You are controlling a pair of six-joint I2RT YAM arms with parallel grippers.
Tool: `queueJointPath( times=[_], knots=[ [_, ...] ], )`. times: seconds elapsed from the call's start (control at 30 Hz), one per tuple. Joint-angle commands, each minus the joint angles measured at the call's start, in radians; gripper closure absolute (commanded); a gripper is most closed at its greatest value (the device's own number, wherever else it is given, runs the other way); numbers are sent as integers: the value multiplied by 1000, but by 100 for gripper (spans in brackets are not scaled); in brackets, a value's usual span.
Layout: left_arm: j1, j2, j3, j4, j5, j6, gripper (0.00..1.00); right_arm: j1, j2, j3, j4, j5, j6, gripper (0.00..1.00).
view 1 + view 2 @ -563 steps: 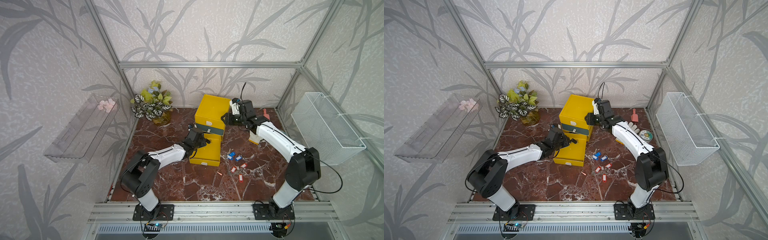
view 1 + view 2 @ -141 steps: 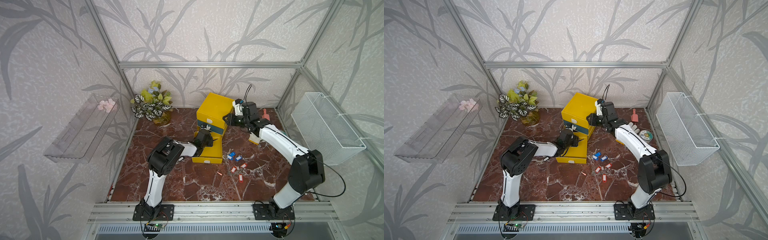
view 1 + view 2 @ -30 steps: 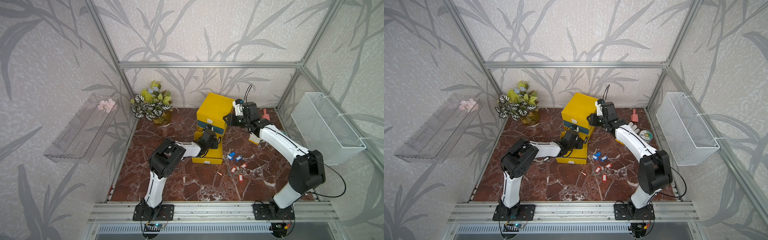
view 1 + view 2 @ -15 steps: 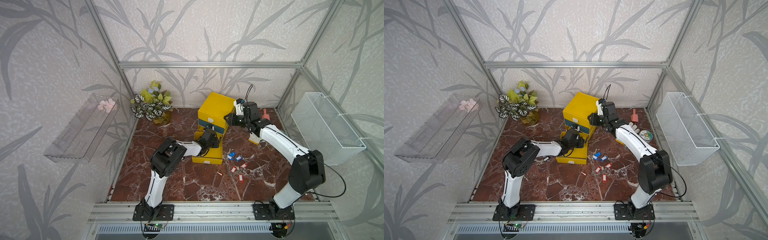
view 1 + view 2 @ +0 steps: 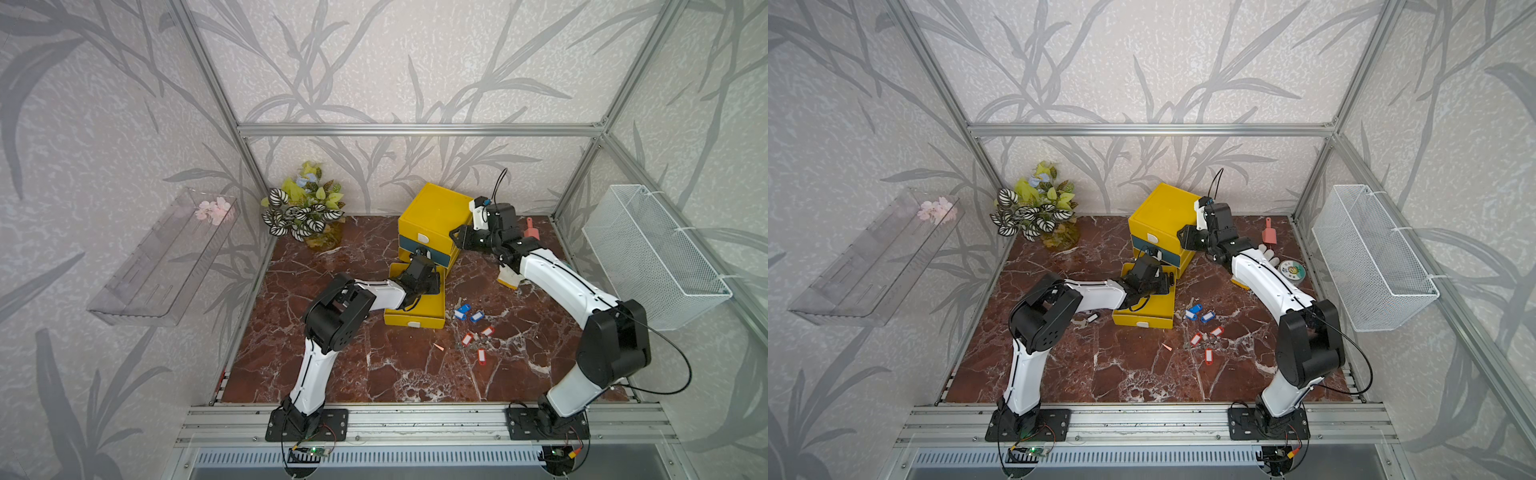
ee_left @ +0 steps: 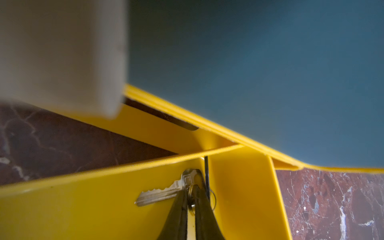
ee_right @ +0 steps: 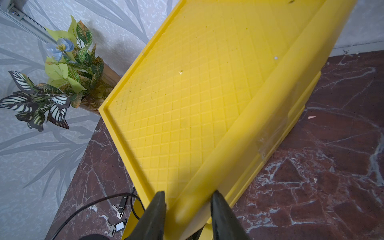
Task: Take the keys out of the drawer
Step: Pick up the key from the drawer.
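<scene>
Left gripper closing narrow on ringed, toothed silver key in smooth yellow drawer back corner, right gripper half-wide, clamping grid-textured yellow cabinet rim, only in both top views, blue-tagged keys on marble table

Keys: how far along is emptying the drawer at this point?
Done: blue-tagged keys and red-tagged keys lie on the table beside the open drawer. In hand: the left end effector is closing on a silver key's ring inside the drawer, while the right end effector clamps the cabinet edge. Left: lifting that key out; whether more are inside is hidden.
</scene>
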Motion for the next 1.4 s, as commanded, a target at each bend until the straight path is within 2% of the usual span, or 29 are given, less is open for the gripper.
queueJointPath(
  times=[0.0, 0.07, 0.2, 0.63, 0.83, 1.37],
  knots=[
    [-14, 31, 41, 38, 54, 26, 88, 35, 37, -37, -184, -101, -57, 62],
    [-15, 40, 56, 18, 55, 28, 88, 35, 37, -36, -183, -100, -57, 62],
    [-18, 52, 67, 4, 62, 19, 82, 34, 37, -36, -190, -96, -60, 62],
    [-20, 33, 51, 13, 45, 19, 93, 33, 37, -37, -190, -94, -58, 62],
    [-20, -34, 14, 11, 14, 41, 100, 33, 23, -37, -198, -88, -59, 62],
    [-20, -227, -138, 11, -25, 48, 100, 33, -8, -19, -220, -62, -61, 60]
  ],
)
